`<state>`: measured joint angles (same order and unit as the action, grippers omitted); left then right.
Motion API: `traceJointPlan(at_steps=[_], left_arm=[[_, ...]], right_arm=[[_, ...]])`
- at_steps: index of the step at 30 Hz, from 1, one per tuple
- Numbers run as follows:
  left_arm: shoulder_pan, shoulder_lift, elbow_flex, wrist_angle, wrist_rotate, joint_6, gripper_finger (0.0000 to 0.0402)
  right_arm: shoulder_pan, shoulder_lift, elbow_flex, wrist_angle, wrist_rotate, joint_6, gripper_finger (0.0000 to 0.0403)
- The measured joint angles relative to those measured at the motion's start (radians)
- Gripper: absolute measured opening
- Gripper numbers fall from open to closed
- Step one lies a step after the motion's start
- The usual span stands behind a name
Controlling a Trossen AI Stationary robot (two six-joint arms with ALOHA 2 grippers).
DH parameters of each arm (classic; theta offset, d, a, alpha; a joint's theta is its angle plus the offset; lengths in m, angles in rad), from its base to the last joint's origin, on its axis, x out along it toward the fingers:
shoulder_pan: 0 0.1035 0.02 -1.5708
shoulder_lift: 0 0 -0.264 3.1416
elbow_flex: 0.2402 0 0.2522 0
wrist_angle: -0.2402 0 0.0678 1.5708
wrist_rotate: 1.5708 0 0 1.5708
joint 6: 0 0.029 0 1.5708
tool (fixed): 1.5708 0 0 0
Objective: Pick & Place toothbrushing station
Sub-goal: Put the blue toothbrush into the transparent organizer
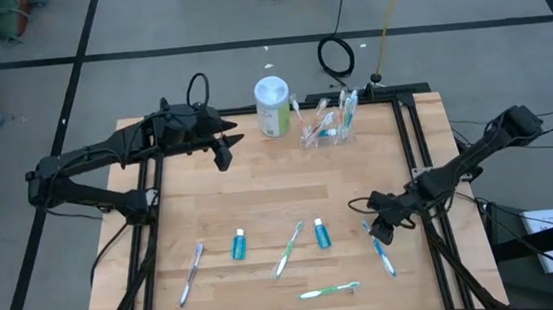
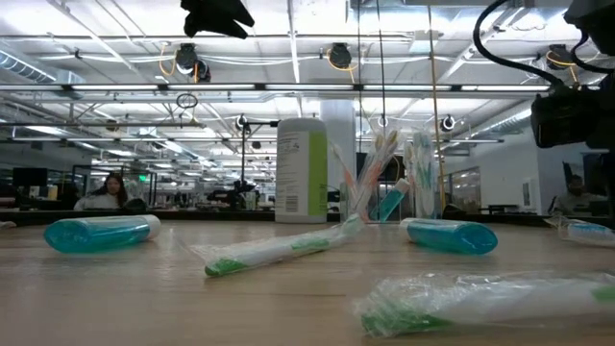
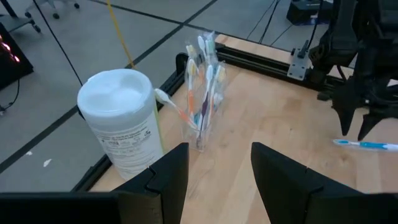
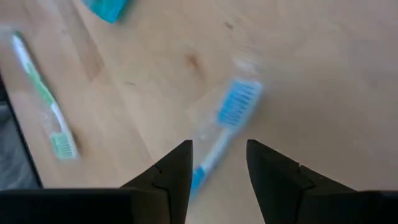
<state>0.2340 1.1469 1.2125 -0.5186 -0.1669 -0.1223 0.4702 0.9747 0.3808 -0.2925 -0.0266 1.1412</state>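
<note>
Open-plan lab (ceiling lights (image 2: pixel 338 56), desks beyond).

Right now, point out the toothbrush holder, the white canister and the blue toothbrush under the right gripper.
toothbrush holder (image 1: pixel 327 130), high view, clear front wall.
white canister (image 1: pixel 272 108), high view, green-labelled side.
blue toothbrush (image 4: pixel 237 103), right wrist view, blue head.

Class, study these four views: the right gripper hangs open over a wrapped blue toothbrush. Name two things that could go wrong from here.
1. The right gripper, open, sits over one end of the blue toothbrush; gripped off-centre, it may swing or slip in its slick wrapper.
2. The clear holder already looks crowded with brushes and stands close to the white canister; adding another could jostle the brushes or nudge the holder.
</note>
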Motion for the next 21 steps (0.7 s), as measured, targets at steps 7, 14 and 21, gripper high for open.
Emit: traceJointPlan(at_steps=[7, 14, 21], left_arm=[[0.000, 0.000, 0.000, 0.000, 0.000, 0.001, 0.0177], [0.000, 0.000, 0.000, -0.001, 0.000, 0.011, 0.0177], [-0.001, 0.000, 0.000, -0.026, 0.002, -0.010, 0.0177]], right_arm=[[0.024, 0.139, -0.023, 0.124, 0.011, -0.026, 0.0141], [0.052, 0.210, -0.024, 0.200, 0.147, -0.180, 0.0130], [0.053, 0.241, -0.026, 0.220, 0.213, -0.177, 0.0033]])
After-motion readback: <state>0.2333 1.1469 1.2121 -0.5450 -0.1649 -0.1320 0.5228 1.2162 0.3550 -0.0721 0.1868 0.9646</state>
